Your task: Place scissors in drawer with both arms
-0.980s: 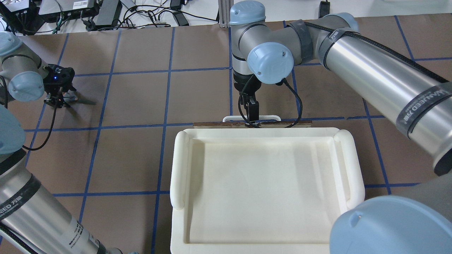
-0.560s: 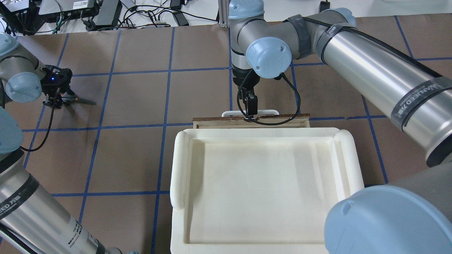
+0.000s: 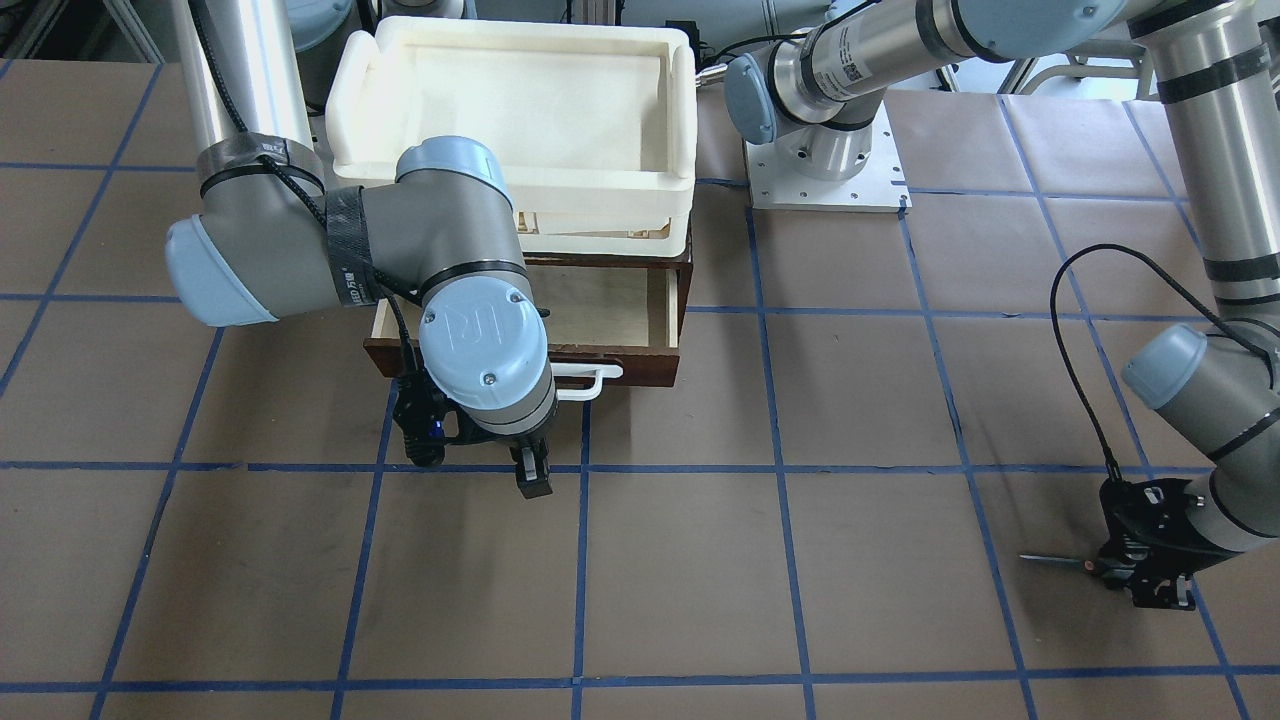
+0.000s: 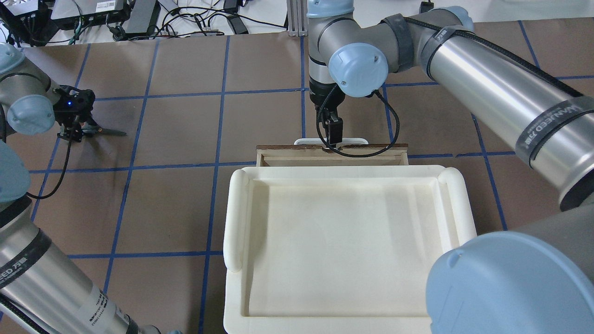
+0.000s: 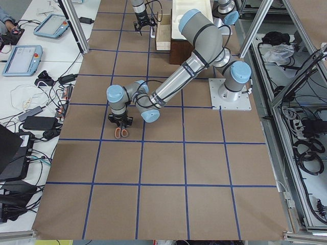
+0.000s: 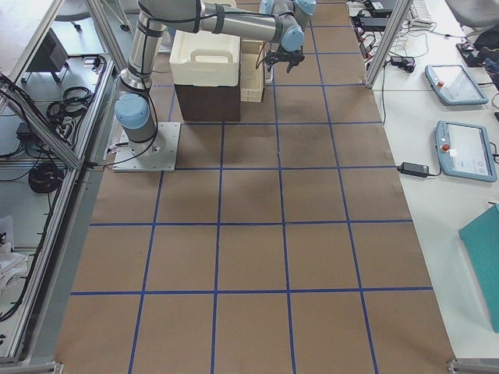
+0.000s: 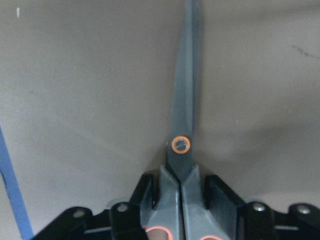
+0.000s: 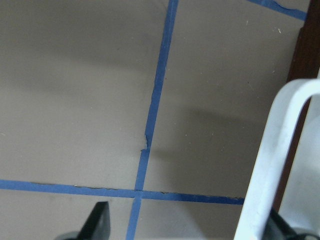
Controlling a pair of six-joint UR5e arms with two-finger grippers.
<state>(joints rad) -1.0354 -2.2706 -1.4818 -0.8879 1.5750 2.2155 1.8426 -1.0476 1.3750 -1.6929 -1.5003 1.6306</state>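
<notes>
Low over the table, left end effector clamps scissors.

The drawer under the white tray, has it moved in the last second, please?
Yes. The drawer has slid farther out from under the white tray, away from the robot, with the right gripper at its handle.

Pretty clearly a robotics lab, not anyone's home. Two silver-grey jointed robot arms with light blue joint caps each sit on a white metal base plate at a big brown-paper tabletop taped into blue squares. Grey-blue touchscreen teach pendants lie on a white side bench, along with black power bricks and tangled cables. Aluminium extrusion framing runs round the rig.
</notes>
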